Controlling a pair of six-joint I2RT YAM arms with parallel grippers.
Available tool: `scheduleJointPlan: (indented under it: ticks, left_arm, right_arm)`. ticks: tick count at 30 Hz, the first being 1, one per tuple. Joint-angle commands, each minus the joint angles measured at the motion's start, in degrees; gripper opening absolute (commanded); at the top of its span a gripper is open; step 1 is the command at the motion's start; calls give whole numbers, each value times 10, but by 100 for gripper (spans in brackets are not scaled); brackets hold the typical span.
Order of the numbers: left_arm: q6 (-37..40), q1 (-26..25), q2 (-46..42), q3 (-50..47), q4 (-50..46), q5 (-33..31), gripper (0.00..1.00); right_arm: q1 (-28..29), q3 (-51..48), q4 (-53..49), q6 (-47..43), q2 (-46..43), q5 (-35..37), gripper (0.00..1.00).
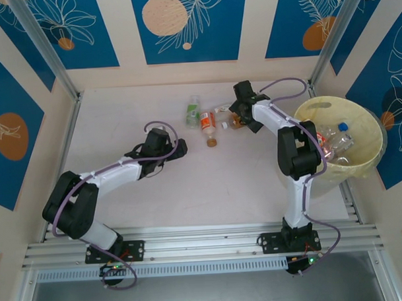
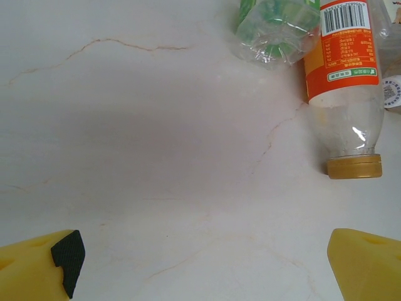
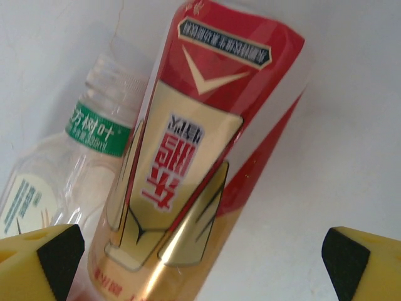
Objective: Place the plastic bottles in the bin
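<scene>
Several plastic bottles [image 1: 336,142] already lie in the bin [image 1: 366,117]. On the table [image 1: 121,127] to its left, a red-and-gold bottle [image 3: 188,157] lies nearest the bin, an orange-labelled bottle [image 1: 207,126] lies farther off, and a green-labelled bottle [image 1: 193,113] lies farthest. The right gripper [image 3: 200,257] hangs over the red-and-gold bottle with jaws spread wide, not clamped on it, while the left gripper [image 2: 200,269], equally wide and empty, is farther from the bin than all three.

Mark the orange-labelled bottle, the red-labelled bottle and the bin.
Orange-labelled clear plastic bottle [image 2: 341,63]: left wrist view, label.
Red-and-gold-labelled plastic bottle [image 3: 188,163]: right wrist view, label.
Round pale yellow plastic bin [image 1: 362,122]: top external view, inner wall.
</scene>
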Motion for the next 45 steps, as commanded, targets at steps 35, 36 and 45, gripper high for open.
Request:
scheduleJointPlan:
  ticks: [35,36,45]
  left_arm:
    - [-32,20,2,-21,53,36,100]
    - [-34,20,2,-21,54,39,100]
    - [-43,20,8,-22,65,57,100]
  right_arm:
    - [119,-362,248,-285,-324,-37,53]
    - [126,-372,254,-290,-341,-39,53]
    - [169,-379,280,-367,-437,-39,50]
